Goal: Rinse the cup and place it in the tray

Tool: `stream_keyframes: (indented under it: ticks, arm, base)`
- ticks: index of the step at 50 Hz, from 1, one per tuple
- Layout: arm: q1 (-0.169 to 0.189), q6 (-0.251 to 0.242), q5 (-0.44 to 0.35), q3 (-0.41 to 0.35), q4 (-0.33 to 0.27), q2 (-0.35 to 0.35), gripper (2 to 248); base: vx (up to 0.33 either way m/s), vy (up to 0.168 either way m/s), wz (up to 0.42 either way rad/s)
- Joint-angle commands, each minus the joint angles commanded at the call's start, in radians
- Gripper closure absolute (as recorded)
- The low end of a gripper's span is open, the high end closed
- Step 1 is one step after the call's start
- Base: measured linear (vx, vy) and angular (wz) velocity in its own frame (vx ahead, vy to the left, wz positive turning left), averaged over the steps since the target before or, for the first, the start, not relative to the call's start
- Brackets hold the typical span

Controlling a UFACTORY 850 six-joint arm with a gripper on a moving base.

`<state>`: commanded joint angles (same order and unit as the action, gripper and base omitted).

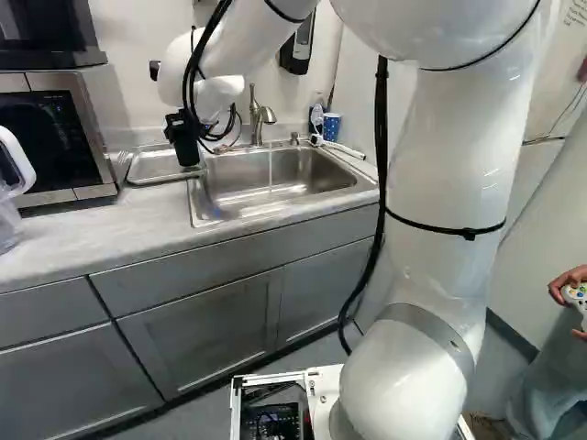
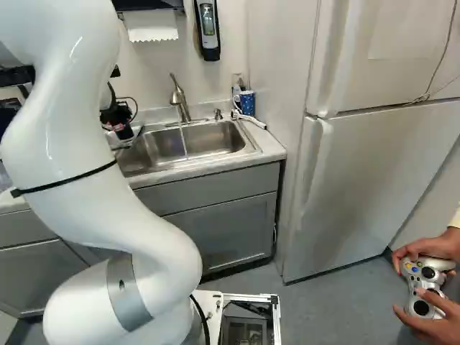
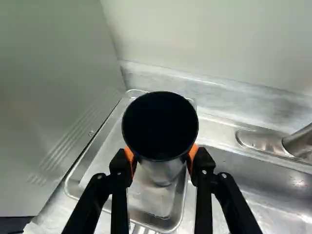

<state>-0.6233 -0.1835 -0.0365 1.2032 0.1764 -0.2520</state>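
End effector: The dark cup [image 3: 162,168] was grasped by the end effector [image 1: 179,126], with orange pads pressed against both sides.
Cup: It was held over the tray [image 3: 73,187], mouth toward the wrist camera; whether the tray was touched by its base could not be told. Its dark inside could not be read.
Tray edges: A raised metal rim was seen all round; the tray was flanked by the microwave [image 1: 99,137] and the sink [image 1: 206,197].
Moving room: A strip of counter [image 1: 101,236] was left between the pitcher [image 1: 9,229] and the sink.
Sink: Water was being poured into it from the faucet [image 1: 257,117].
Blue tumbler: Small items were seen around the spotted tumbler [image 1: 331,127], near the sink's far corner.
Writing: Lines were seen on the wall sheet [image 1: 576,16].
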Motion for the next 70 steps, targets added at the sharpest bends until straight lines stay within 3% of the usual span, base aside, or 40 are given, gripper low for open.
stream_keyframes:
  ticks: [6, 7, 11, 12, 17, 18, 22, 23, 70]
  arm:
    - [0.000, 0.000, 0.000, 0.000, 0.000, 0.000, 128]
    - [0.000, 0.000, 0.000, 0.000, 0.000, 0.000, 112]
    - [0.000, 0.000, 0.000, 0.000, 0.000, 0.000, 112]
    - [0.000, 0.000, 0.000, 0.000, 0.000, 0.000, 79]
    - [0.000, 0.000, 0.000, 0.000, 0.000, 0.000, 79]
    - [0.000, 0.000, 0.000, 0.000, 0.000, 0.000, 44]
    - [0.000, 0.000, 0.000, 0.000, 0.000, 0.000, 44]
    - [0.000, 0.000, 0.000, 0.000, 0.000, 0.000, 8]
    - [0.000, 0.000, 0.000, 0.014, 0.000, 0.043, 3]
  base:
    - [0.000, 0.000, 0.000]
    - [0.000, 0.000, 0.000]
    - [0.000, 0.000, 0.000]
    - [0.000, 0.000, 0.000]
    - [0.000, 0.000, 0.000]
    - [0.000, 0.000, 0.000]
    - [0.000, 0.000, 0.000]
    - [0.000, 0.000, 0.000]
    - [0.000, 0.000, 0.000]
